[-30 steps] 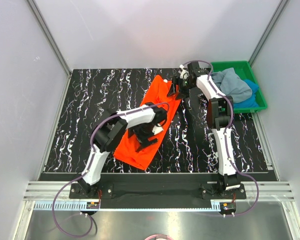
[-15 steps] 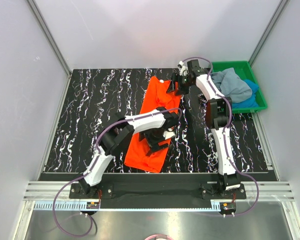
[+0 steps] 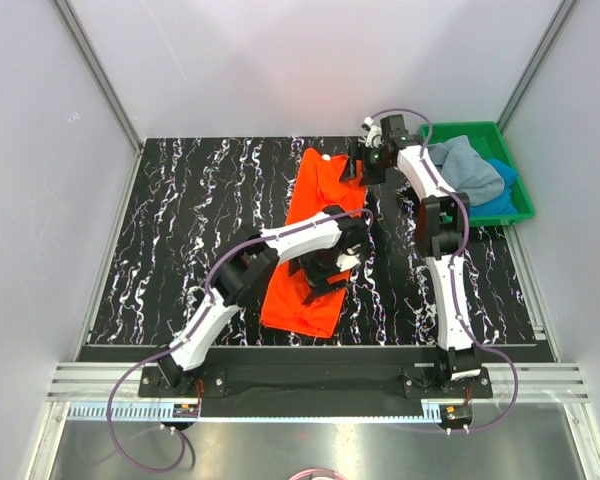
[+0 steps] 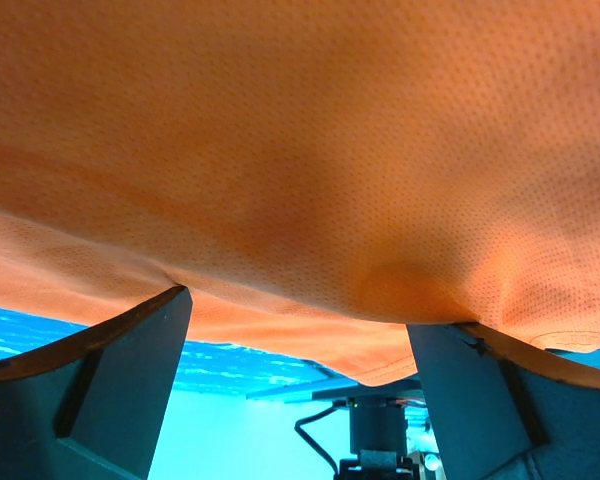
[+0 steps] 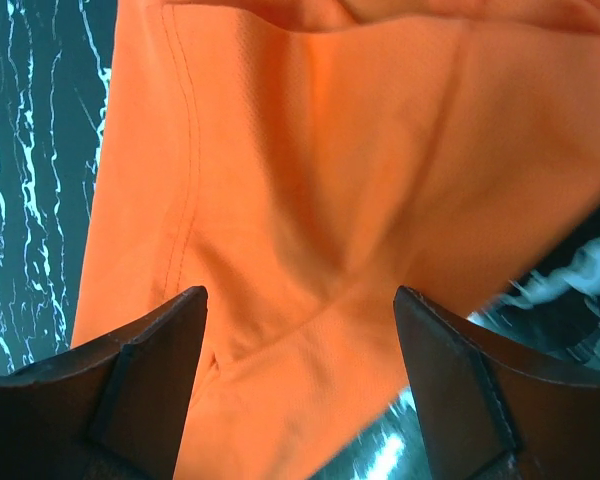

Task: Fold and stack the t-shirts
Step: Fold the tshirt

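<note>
The bright orange t-shirt [image 3: 310,245] lies folded into a long strip down the middle of the table, its collar end at the far side. My left gripper [image 3: 327,270] is low over the strip's near half, jaws wide apart. In the left wrist view orange cloth [image 4: 300,150] lies across the open fingers [image 4: 120,380]. My right gripper [image 3: 359,166] is open over the strip's far right corner, with cloth [image 5: 310,200] under its fingers [image 5: 145,380]. The grey-blue t-shirt [image 3: 468,168] and the bright blue t-shirt [image 3: 500,203] lie crumpled in the tray.
The green plastic tray [image 3: 472,129] stands at the far right corner of the black marbled table [image 3: 180,230]. Grey walls with metal rails close in the left, right and far sides.
My left gripper has swept to the right, and the near end of the orange strip has swung right with it, so the strip now lies straighter. My right gripper has shifted slightly farther away.
</note>
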Motion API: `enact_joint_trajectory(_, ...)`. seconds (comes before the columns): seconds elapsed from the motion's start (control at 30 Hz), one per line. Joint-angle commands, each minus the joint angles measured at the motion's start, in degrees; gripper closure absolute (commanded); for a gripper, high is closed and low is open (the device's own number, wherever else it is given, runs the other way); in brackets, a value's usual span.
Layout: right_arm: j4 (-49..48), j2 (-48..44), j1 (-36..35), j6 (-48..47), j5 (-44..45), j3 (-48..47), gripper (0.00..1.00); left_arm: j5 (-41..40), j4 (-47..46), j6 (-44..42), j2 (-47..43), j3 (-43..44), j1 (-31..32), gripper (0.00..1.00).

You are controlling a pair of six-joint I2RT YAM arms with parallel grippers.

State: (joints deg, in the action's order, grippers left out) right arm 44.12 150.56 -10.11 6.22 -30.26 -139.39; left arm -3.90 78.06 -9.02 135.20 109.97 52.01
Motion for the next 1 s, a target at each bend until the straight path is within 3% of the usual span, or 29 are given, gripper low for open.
enact_joint_trajectory(0.0,-0.1,-9.8,2.4,-0.7,2.1,1.7,0.17,1.4,-6.0,0.6,2.4,3.1,-0.1,0.06)
enact_joint_trajectory(0.3,1.5,-14.5,2.7,-1.4,4.6,7.5,0.17,2.3,-5.9,0.8,1.6,3.6,-0.1,0.06)
enact_joint_trajectory(0.63,2.6,-8.4,2.7,-0.6,2.5,9.9,0.16,3.4,-5.7,0.5,-3.3,3.3,0.1,0.06)
enact_joint_trajectory(0.97,2.4,-2.5,2.2,-0.4,1.3,5.6,0.17,3.5,-5.7,0.2,-0.6,5.0,1.5,0.06)
